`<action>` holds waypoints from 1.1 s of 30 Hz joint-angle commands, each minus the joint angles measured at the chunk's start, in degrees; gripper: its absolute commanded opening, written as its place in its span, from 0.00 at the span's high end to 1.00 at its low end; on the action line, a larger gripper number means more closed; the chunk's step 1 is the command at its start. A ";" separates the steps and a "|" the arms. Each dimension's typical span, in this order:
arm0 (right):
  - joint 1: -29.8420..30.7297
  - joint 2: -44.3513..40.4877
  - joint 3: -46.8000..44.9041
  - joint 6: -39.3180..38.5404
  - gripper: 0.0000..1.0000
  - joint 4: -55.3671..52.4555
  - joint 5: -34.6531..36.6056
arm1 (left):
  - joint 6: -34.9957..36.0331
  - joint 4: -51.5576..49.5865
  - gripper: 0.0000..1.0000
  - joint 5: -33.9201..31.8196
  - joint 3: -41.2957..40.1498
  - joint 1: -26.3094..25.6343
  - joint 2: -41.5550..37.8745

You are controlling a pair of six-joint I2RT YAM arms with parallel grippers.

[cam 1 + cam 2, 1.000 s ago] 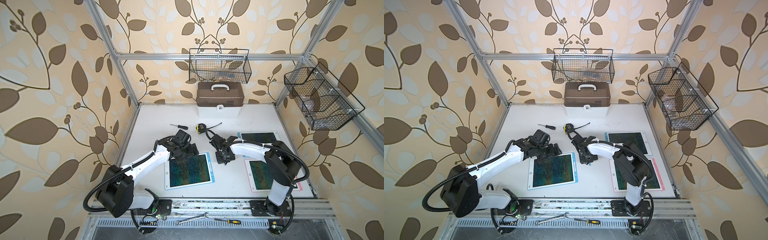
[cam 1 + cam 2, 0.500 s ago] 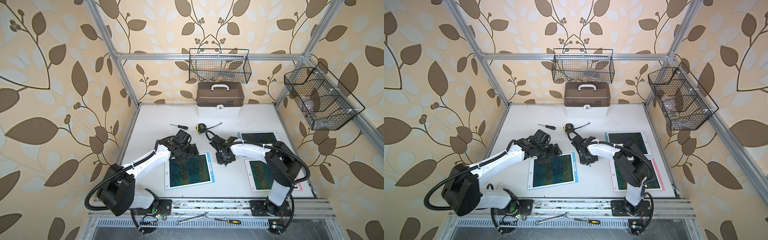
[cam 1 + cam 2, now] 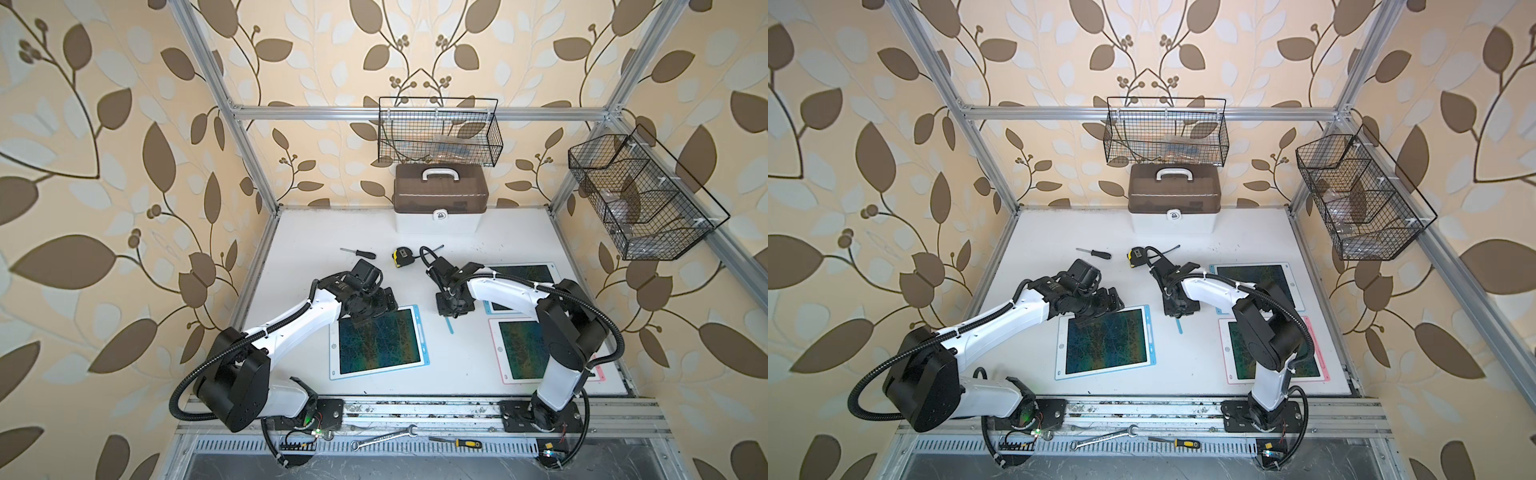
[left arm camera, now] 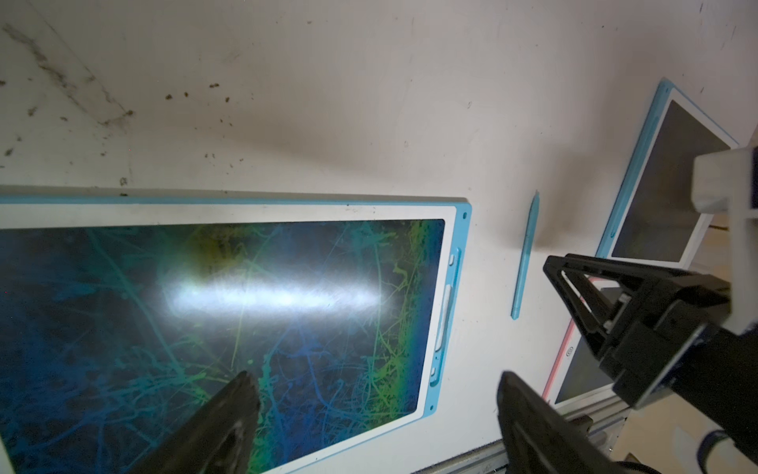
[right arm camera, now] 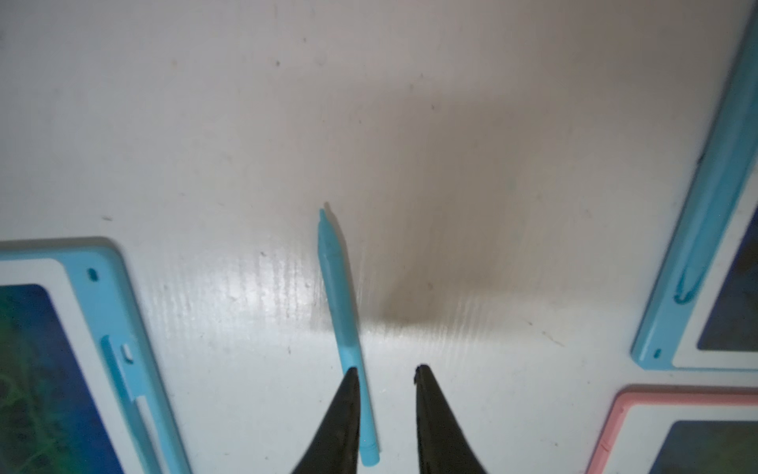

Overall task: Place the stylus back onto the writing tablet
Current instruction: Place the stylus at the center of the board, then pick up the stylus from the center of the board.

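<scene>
The blue stylus [image 3: 449, 325] lies flat on the white table [image 3: 303, 266], in the bare strip between the blue-framed tablet [image 3: 335, 349] on its left and, on its right, a second blue tablet [image 3: 523, 274] and a pink tablet [image 3: 517, 353]. It touches none of them. Its long axis runs near to far, about parallel to the blue-framed tablet's right edge, where the empty holder slot [image 3: 420, 332] sits just left of it. My right gripper [image 5: 385, 381] stands over the stylus's far part, its jaws only narrowly parted and clamping nothing. In the right wrist view the shaft passes under 1 finger [image 5: 348, 410] rather than through the middle of the gap, so I judge I'd need a small shift across the axis before closing. The left gripper [image 4: 375, 375] hangs wide open over the tablet's far edge, farther from the stylus. I'd therefore give the pick to the right arm, with a short carry left to the slot.
</scene>
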 commanded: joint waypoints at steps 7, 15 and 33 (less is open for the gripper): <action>0.07 3.11 5.74 -4.58 0.74 -1.71 -2.26 | 0.15 0.18 0.08 0.36 0.83 0.62 0.07; 0.74 5.76 6.83 -5.26 0.77 -2.61 -2.14 | -0.42 0.55 0.08 0.30 0.57 0.61 0.11; 1.53 8.95 6.73 -5.79 0.80 -3.58 -0.35 | -0.86 1.07 0.08 0.01 -1.01 0.55 -0.81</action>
